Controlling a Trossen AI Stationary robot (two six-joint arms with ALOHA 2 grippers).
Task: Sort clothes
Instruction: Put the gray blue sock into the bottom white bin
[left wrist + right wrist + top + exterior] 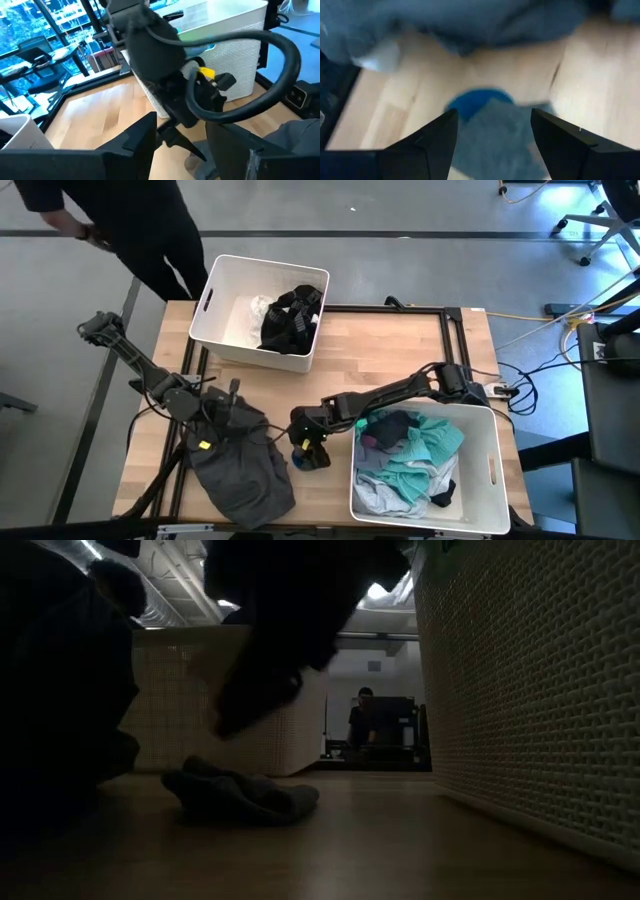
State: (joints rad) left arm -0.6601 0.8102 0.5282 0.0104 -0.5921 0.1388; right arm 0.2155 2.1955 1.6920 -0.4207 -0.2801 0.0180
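Now my right gripper (307,457), jaws wide and holding nothing, hangs over small grey-and-blue fabric sock (490,131) on wood table (390,350), betw. dark grey garment (240,465) & white plastic bin (490,470). Should go straight down, close on sock only.

Colours on the sorting surface

The surface (400,350) is pale blond wood with a black frame line around it. Both bins are white: the far bin (225,280) holds black garments (292,320) and a white lacy piece (258,310); the near right bin (495,470), with a woven-textured wall, holds teal clothes (430,450), a dark navy piece (392,428) and pale grey-blue fabric (380,492). A dark grey garment (240,470) lies near left. A grey sock (495,135) with a bright blue toe lies between black fingers (435,140).
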